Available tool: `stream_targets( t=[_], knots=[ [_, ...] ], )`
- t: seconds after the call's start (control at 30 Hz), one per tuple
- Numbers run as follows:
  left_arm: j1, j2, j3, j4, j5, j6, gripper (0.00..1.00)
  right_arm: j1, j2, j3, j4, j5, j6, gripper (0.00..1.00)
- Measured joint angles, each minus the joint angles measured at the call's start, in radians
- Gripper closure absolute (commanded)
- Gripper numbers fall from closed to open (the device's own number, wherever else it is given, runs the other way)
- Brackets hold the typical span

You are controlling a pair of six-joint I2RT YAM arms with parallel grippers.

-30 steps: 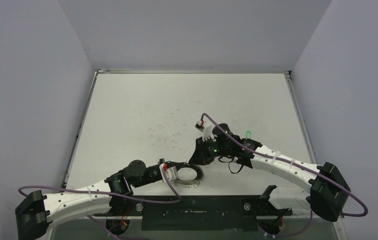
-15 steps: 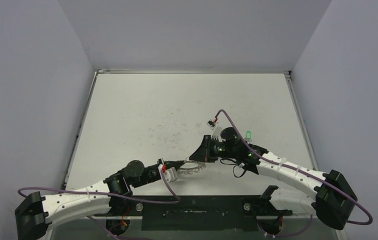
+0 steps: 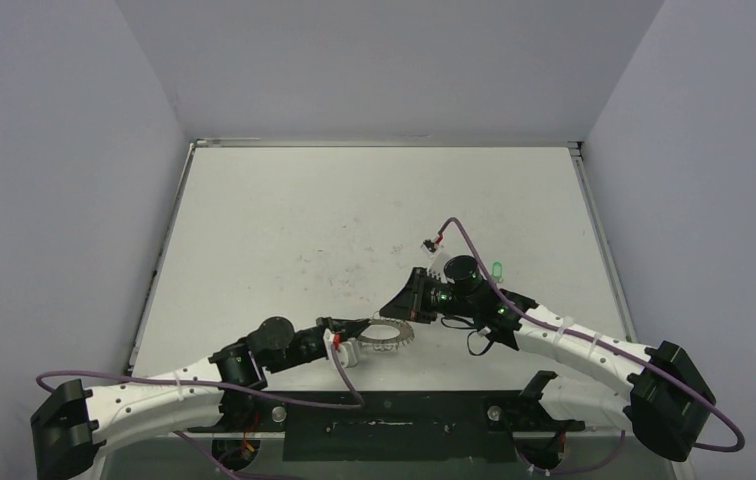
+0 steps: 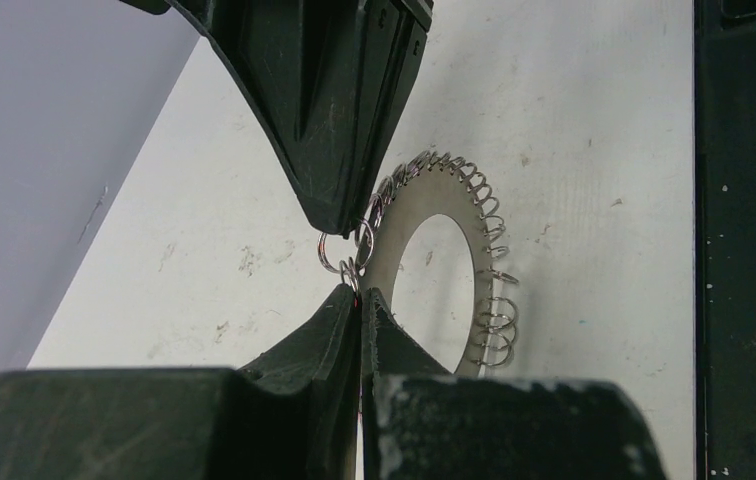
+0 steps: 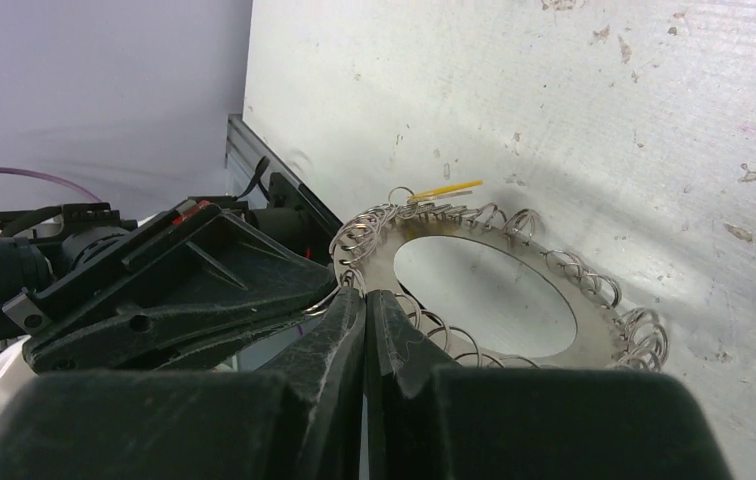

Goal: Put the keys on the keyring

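Note:
The keyring (image 3: 391, 334), a flat silvery ring fringed with wire loops, hangs tilted between my two grippers near the table's front. My left gripper (image 4: 358, 292) is shut on a small wire loop at the ring's (image 4: 434, 190) edge. From the opposite side my right gripper (image 5: 365, 294) is shut on a neighbouring loop, its tips almost meeting the left ones. A thin yellow-orange key (image 5: 444, 189) shows at the far rim of the ring (image 5: 594, 325). I cannot tell whether it is threaded on. The green key (image 3: 497, 269) lies on the table behind the right arm.
The white table (image 3: 284, 230) is scuffed and walled by grey panels on three sides. A black strip runs along the near edge between the arm bases. Purple cables loop off both arms.
My right gripper has stayed at the ring's edge, its wrist turning. The keyring, already held up off the table a second ago, now stands tilted between both grippers.

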Motion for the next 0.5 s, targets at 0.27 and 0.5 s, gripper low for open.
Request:
stream_targets(
  t=[0.27,0.5],
  knots=[
    [0.0,0.028,0.024,-0.018,-0.001,0.03,1.0,-0.001,0.0,-0.001,0.002,0.04,0.071,1.0],
    [0.0,0.04,0.035,-0.038,-0.003,0.053,1.0,-0.001,0.008,-0.014,0.003,0.062,0.166,1.0]
  ],
)
